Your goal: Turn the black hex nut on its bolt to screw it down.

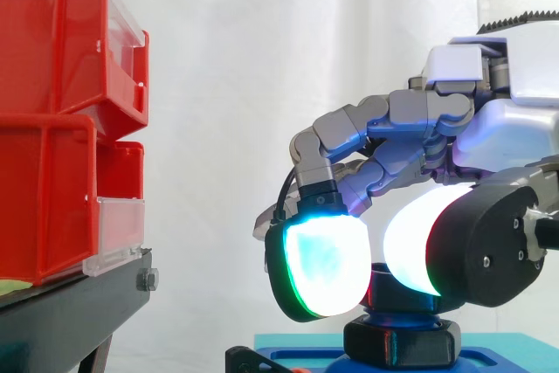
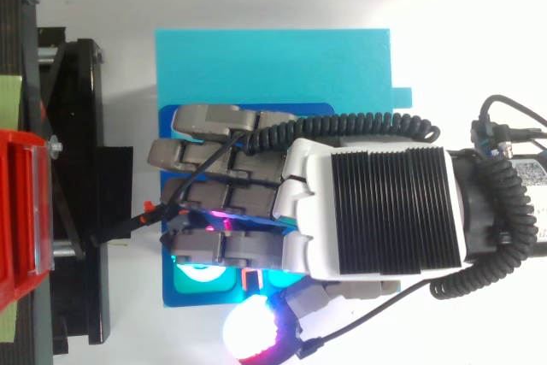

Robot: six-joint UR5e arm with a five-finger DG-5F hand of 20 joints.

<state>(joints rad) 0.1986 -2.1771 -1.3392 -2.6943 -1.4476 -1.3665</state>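
Note:
The black hex nut sits low on a blue base at the bottom of the side view, with a second black hex nut above it on the blue bolt. My hand comes in from the right and hangs directly over the nuts, low enough to cover part of the upper one. From above, the hand lies across the dark blue plate and hides the nut. Whether the hand grips the nut is hidden.
Stacked red bins stand on a black stand at the left, a short gap from the hand. A light blue sheet extends beyond the hand on the far side. A white curtain hangs behind.

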